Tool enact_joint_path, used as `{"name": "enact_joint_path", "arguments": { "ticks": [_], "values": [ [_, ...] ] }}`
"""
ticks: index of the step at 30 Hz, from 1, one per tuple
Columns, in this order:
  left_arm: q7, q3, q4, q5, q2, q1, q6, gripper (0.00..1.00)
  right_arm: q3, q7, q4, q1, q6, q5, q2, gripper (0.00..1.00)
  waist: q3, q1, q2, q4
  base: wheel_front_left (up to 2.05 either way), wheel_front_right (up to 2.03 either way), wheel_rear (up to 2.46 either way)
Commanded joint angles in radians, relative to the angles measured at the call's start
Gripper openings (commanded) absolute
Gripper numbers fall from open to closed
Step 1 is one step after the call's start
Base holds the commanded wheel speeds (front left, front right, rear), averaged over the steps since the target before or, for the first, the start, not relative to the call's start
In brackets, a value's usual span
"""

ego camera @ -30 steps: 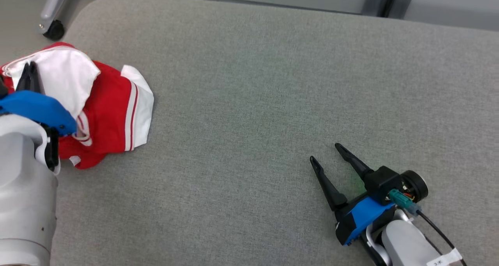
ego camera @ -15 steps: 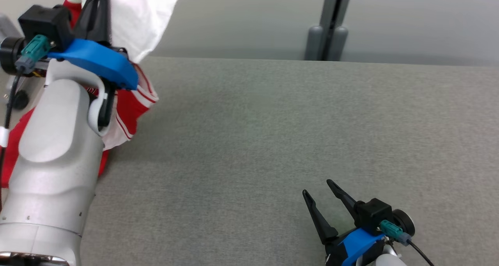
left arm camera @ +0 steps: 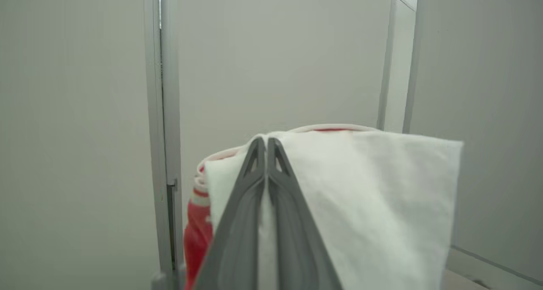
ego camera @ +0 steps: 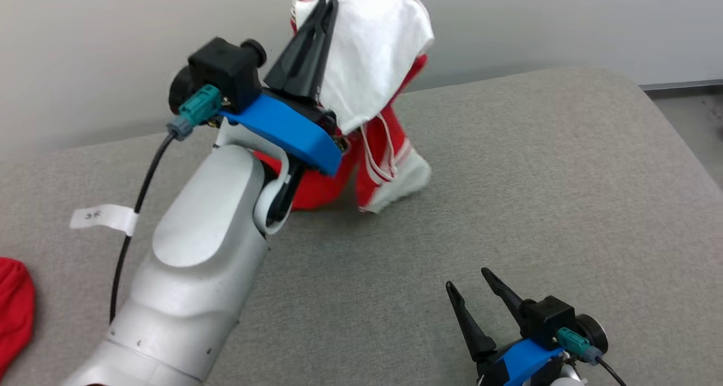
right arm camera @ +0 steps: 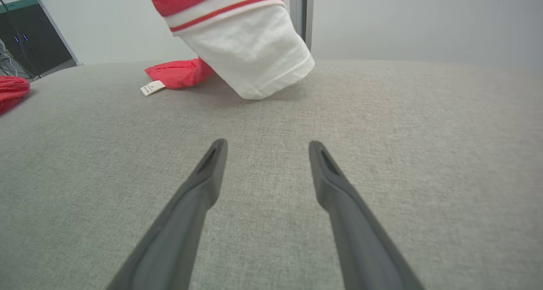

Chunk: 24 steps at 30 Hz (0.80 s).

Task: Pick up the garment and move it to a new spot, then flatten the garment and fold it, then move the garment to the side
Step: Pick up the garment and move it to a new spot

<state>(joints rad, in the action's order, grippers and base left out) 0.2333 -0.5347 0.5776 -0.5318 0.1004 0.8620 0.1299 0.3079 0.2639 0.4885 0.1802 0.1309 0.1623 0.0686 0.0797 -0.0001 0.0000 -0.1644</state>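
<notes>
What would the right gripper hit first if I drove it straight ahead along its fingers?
Most likely the garment: its white hanging end, drooping to the table, lies straight ahead of the open right gripper. The way up to it looks free, though depth is hard to judge.

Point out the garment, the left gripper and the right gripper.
garment (ego camera: 378, 52), head view, white fabric near its top
left gripper (ego camera: 330, 0), head view, between its shut fingertips
right gripper (ego camera: 467, 277), head view, between its open fingertips
</notes>
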Motion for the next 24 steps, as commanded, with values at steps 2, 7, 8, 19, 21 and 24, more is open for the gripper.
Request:
{"name": "enact_joint_path", "arguments": {
  "ticks": [2,7,8,19,21,24],
  "values": [
    [0.015,-0.016,0.027,-0.016,-0.016,-0.050,0.001,0.00,-0.001,0.001,-0.008,-0.006,0.000,-0.003,-0.004,1.00,-0.005,0.0001,0.0000,-0.033,0.00,0.00,0.00],
    [0.028,-0.057,0.114,-0.012,-0.034,-0.125,-0.006,0.24,-0.006,0.001,-0.015,0.005,0.000,0.000,-0.007,1.00,0.011,0.0001,0.0000,-0.044,0.00,0.00,0.00],
    [0.028,-0.057,0.114,-0.012,-0.034,-0.125,-0.006,0.24,-0.006,0.001,-0.015,0.005,0.000,0.000,-0.007,1.00,0.011,0.0001,0.0000,-0.044,0.00,0.00,0.00],
    [0.032,0.122,0.112,0.052,0.013,-0.368,-0.096,1.00,-0.046,0.001,-0.033,-0.002,0.000,-0.002,-0.011,1.00,-0.017,0.0001,0.0000,0.018,0.00,0.00,0.00],
    [0.032,0.177,0.078,0.074,0.026,-0.437,-0.114,1.00,-0.056,0.001,-0.036,-0.012,0.000,-0.004,-0.011,1.00,-0.027,0.0001,0.0000,0.035,0.00,0.00,0.00],
    [0.032,0.249,0.036,0.119,0.045,-0.547,-0.129,1.00,-0.076,0.001,-0.038,-0.024,0.000,-0.007,-0.012,1.00,-0.040,0.0001,0.0000,0.066,0.00,0.00,0.00]
  ]
}}
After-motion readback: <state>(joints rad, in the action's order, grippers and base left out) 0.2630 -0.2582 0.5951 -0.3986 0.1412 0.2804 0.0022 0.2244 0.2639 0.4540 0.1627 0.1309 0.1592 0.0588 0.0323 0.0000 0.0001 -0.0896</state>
